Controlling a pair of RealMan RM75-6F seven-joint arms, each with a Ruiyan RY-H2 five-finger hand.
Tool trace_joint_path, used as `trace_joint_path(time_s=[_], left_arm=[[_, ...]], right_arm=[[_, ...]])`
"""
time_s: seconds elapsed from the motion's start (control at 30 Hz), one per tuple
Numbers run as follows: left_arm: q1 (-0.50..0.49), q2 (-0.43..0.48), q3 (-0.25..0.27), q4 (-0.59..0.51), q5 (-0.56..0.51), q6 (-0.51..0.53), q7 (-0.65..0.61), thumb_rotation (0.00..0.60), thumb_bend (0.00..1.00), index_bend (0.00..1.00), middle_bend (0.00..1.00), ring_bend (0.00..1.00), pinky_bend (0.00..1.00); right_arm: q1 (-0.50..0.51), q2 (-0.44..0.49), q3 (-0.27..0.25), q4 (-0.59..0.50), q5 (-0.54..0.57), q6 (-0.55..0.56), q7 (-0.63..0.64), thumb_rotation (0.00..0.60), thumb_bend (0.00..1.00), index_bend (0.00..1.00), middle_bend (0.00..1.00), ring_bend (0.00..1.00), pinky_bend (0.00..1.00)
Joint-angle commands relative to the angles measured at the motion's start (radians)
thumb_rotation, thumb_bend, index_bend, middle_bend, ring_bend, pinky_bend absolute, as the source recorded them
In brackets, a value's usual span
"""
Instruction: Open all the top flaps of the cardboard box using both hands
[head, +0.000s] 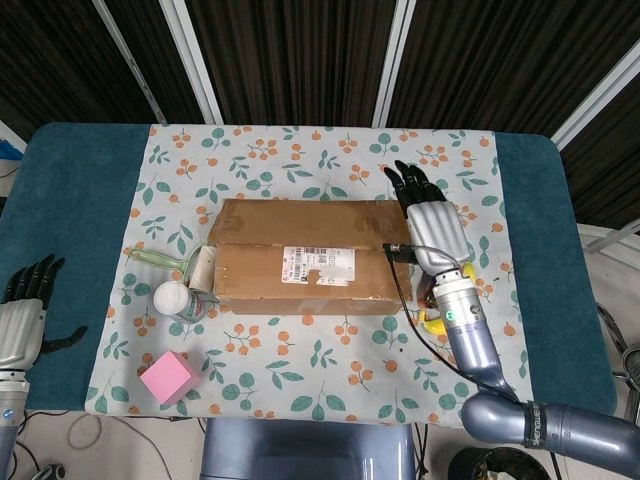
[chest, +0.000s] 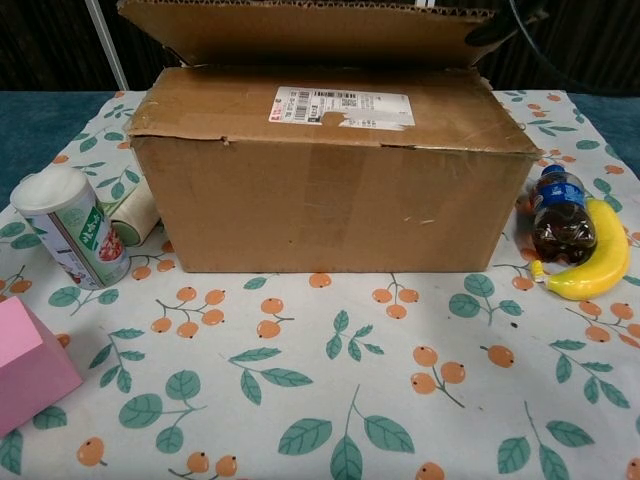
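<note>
Cardboard box (chest: 330, 180): brown, long, set near the middle of the surface (head: 80, 200) on a floral cloth (head: 300, 150), long side toward the robot.

Far top flap (chest: 300, 30): raised, standing up at the back edge in the chest view; its right end is in contact with the right hand.

Near top flap (chest: 330, 105): lies flat, bearing a white shipping label (chest: 345, 103); not yet opened. Whether smaller end flaps lie beneath cannot be told.

Right hand (head: 432, 225): positioned at the box's right end, fingers (head: 412, 183) stretched straight along the raised flap's edge; it seems to lift by pressing from below, not by clasping, though the contact itself is hidden.

Left hand (head: 22, 315): low at the left edge of the surface, well apart from the box, fingers spread, holding nothing.

Step in hand, as judged: swinging the far flap back, first of the flaps.

Next move, as judged: carry that flap past upright so it stays open, then bring the left hand in to catch the near flap's free edge.

Surroundings: white-lidded can (chest: 68, 225) and roll (chest: 135, 215) just left of the box; pink block (head: 168, 377) nearer the front; cola bottle (chest: 560, 222) and banana (chest: 592, 265) touching each other, just right of the box.
</note>
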Motion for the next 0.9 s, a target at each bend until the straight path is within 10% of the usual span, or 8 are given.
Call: trace_joint_path(time_s=[0.03,0.57,0.9], left_arm=[[0.0,0.0,-0.002,-0.003,-0.006,0.001,0.004,0.6,0.13,0.0,0.0,0.0,0.0],[0.003,-0.008,-0.018,-0.019,-0.049,0.006,0.018,0.6,0.13,0.0,0.0,0.0,0.0],[-0.002,-0.009,-0.018,-0.023,-0.058,-0.002,0.032,0.6,0.13,0.0,0.0,0.0,0.0]], right_arm=[[0.057,0.028,0.049,0.066,0.06,-0.051,-0.02,0.6,0.21,0.0,0.0,0.0,0.21],[0.306,-0.017,0.13,0.416,0.313,-0.196,-0.06,0.6,0.21,0.0,0.0,0.0,0.21],[0.331,-0.033,0.079,0.481,0.339,-0.21,-0.02,0.6,0.21,0.0,0.0,0.0,0.21]])
